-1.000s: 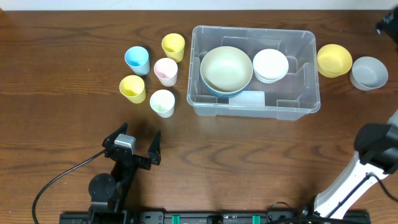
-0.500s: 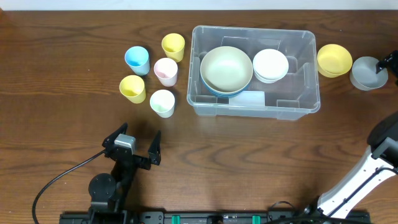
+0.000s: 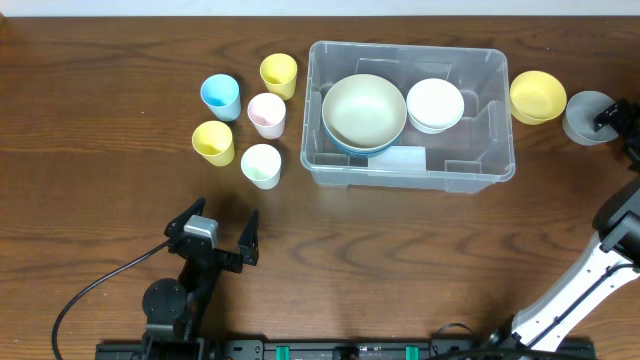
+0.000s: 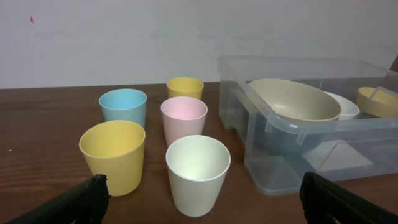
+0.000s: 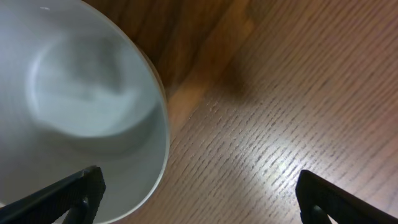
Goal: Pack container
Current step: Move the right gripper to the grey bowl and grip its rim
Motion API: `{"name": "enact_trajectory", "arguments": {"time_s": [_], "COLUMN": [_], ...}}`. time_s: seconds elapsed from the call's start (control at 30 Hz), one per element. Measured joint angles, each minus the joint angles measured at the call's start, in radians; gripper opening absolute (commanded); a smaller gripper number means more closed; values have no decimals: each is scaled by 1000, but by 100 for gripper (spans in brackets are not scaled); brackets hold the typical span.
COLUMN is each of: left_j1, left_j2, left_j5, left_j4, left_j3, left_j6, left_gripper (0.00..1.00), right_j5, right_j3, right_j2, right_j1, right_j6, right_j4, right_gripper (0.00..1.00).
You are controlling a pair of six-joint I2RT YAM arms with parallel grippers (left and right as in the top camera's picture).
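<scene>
Container at upper centre of overhead frame, with beige bowl and white bowls inside. Left gripper at lower left, fingers apart, empty. Right gripper at right edge, above edge of grey bowl, fingers apart.

Five cups are sitting upper left, just beside the container. Two bowls are lying inside it, two outside bowls sitting at its right.
</scene>
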Motion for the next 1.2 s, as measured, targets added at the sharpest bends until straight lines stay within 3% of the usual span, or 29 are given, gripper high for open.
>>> {"name": "enact_trajectory", "arguments": {"time_s": [0.37, 0.5, 0.93, 1.2], "left_j1": [0, 0, 0, 0], "left_j2": [0, 0, 0, 0], "left_j5": [0, 0, 0, 0], "left_j4": [0, 0, 0, 0], "left_j3": [0, 0, 0, 0], "left_j6": [0, 0, 0, 0], "left_gripper": [98, 98, 98, 98], "right_j5": [0, 1, 61, 22], "right_j3": [-49, -52, -54, -53], "right_j2": [0, 0, 0, -2], "right_j1": [0, 0, -10, -50], "right_j6": [-5, -7, 29, 34], "right_j4": [35, 26, -56, -105], "right_gripper": [87, 63, 4, 1]}}
